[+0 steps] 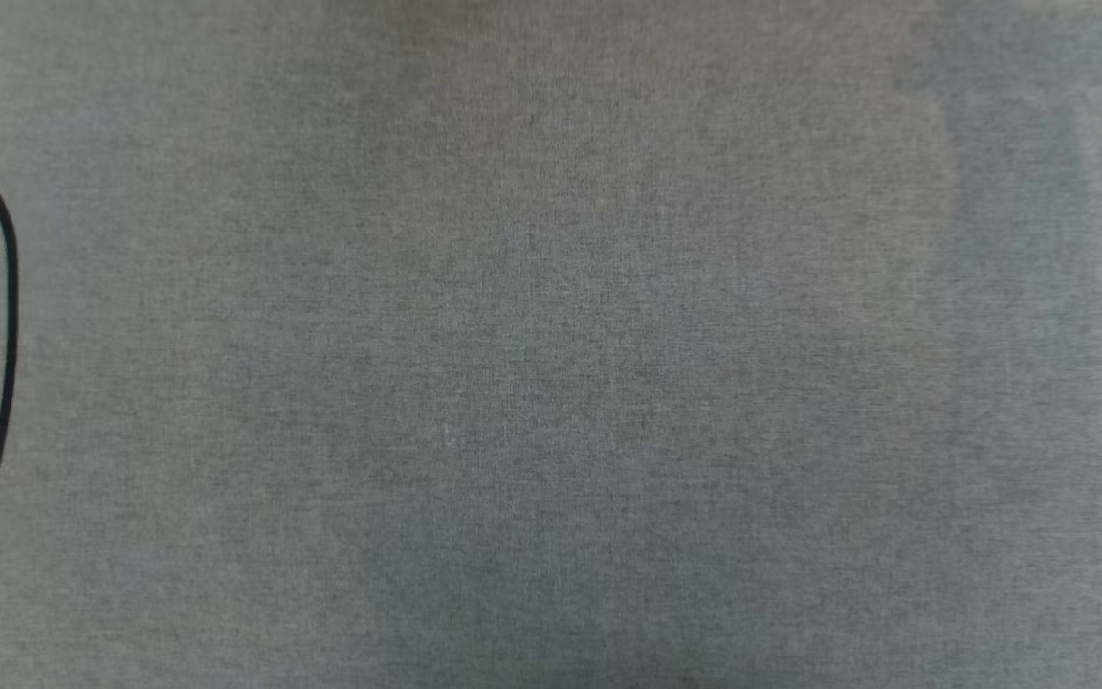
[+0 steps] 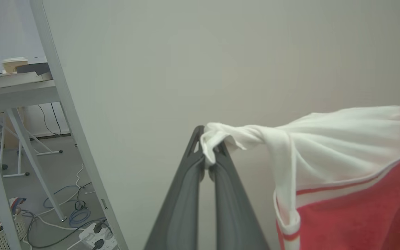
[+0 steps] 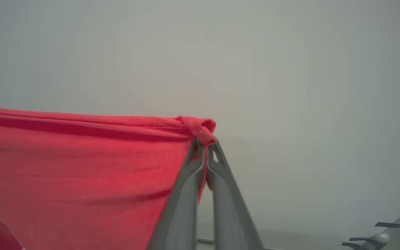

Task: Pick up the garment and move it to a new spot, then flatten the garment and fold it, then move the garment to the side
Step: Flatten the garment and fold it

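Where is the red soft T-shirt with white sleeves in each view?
Head view: grey woven surface, black cable at left edge.
Left wrist view: red soft T-shirt at right, white sleeve tip pinched by left gripper.
Right wrist view: at left, red corner pinched by right gripper.
Shared landmark: plain pale wall behind.

surface: grey cloth [image 1: 551,344] | black cable [image 1: 8,316] at left edge | cup [image 2: 13,64] on desk [image 2: 19,95]

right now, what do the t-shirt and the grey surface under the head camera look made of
T-shirt: soft matte knit, likely cotton jersey; it drapes in soft folds and its faintly fuzzy face has no sheen.
Grey surface: woven cloth or felt-like covering, matte; fine heathered crosshatch weave shows, though what lies beneath can't be told.
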Motion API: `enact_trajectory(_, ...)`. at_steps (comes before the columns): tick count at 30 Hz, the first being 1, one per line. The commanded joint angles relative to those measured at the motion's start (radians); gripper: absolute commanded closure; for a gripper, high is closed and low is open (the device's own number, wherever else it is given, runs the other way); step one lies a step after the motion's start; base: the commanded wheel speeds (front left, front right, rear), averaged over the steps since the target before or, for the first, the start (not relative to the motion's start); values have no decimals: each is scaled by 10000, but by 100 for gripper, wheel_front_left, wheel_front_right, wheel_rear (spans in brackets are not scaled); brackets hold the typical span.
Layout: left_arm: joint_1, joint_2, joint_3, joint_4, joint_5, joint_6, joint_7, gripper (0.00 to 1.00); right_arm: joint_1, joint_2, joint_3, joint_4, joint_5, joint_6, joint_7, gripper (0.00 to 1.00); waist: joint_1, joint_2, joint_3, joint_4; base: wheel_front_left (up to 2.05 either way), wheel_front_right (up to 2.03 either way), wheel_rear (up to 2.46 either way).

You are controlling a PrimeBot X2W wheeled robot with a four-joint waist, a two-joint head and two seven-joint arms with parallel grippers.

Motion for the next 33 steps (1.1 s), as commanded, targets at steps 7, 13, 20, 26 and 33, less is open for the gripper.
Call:
enact_trajectory(7, 215, -394, -13, 1177, -563, -272, -299, 100, -152, 171, 583, 1131, 255, -21, -407, 100, -2, 0, 764, 155, 0, 0, 0)
enact_trajectory(13, 1417, -721, -167, 1787, -1100, -401, -443, 100, 996, 373, 1473, 1601, 997, -21, -496, 100, -2, 0, 208, 114, 0, 0, 0)
enact_trajectory(20, 4239, -999, -795, 1296, -2077, -417, -533, 100, 3750, 107, 2672, 1230, 2207, -21, -719, 100, -2, 0, -1100, 177, 0, 0, 0)
enact_trajectory(26, 6783, -848, -873, 339, -2497, -418, -553, 100, 6359, -315, 3249, 347, 3140, -21, -1079, 100, -2, 0, -2304, 208, 0, 0, 0)
enact_trajectory(33, 9776, -783, -332, -1118, -2291, -189, -555, 100, 9225, -804, 3175, -723, 3769, -21, -1300, 100, -2, 0, -3551, 267, 0, 0, 0)
